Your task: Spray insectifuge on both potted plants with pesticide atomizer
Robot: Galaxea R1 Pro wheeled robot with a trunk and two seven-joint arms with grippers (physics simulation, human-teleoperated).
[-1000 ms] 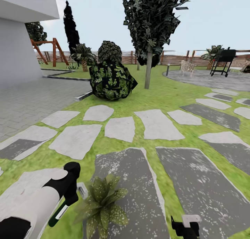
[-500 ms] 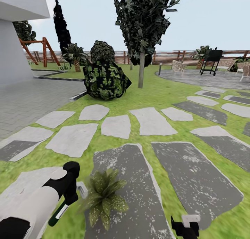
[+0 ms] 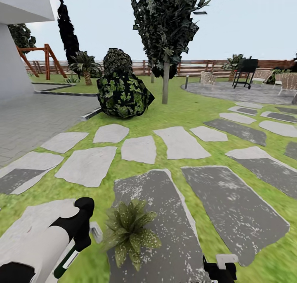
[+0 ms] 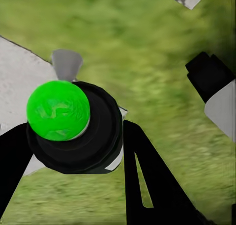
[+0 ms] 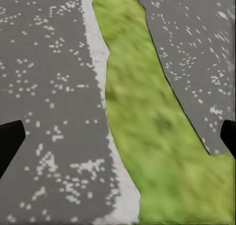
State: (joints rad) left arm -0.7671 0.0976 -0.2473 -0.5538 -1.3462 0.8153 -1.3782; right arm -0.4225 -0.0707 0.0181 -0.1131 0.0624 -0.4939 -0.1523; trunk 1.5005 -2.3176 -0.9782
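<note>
One potted plant (image 3: 131, 231), a low rosette of speckled green leaves, sits at the near left edge of a dark stepping stone (image 3: 161, 217) in the garden. My left gripper (image 3: 83, 235) hangs just left of the plant and is shut on the pesticide atomizer (image 3: 65, 261), whose dark green body with a white label slants down below the fingers. In the left wrist view the atomizer (image 4: 73, 122) shows end-on as a black ring with a bright green disc between the black fingers (image 4: 147, 176). My right gripper (image 5: 118, 139) is open over stone and grass.
Pale and dark stepping stones (image 3: 88, 165) cross the lawn. Ahead stand a dark leafy shrub (image 3: 123, 89) and a tree (image 3: 166, 81). A paved circle with a grill (image 3: 244, 71) lies far right before the wooden fence. Grey paving (image 3: 33, 118) and a house wall are on the left.
The whole picture has slid left, so the camera turned right. The plant now sits slightly more to the right in view. The left arm sits slightly lower in view, while the right arm holds its pose.
</note>
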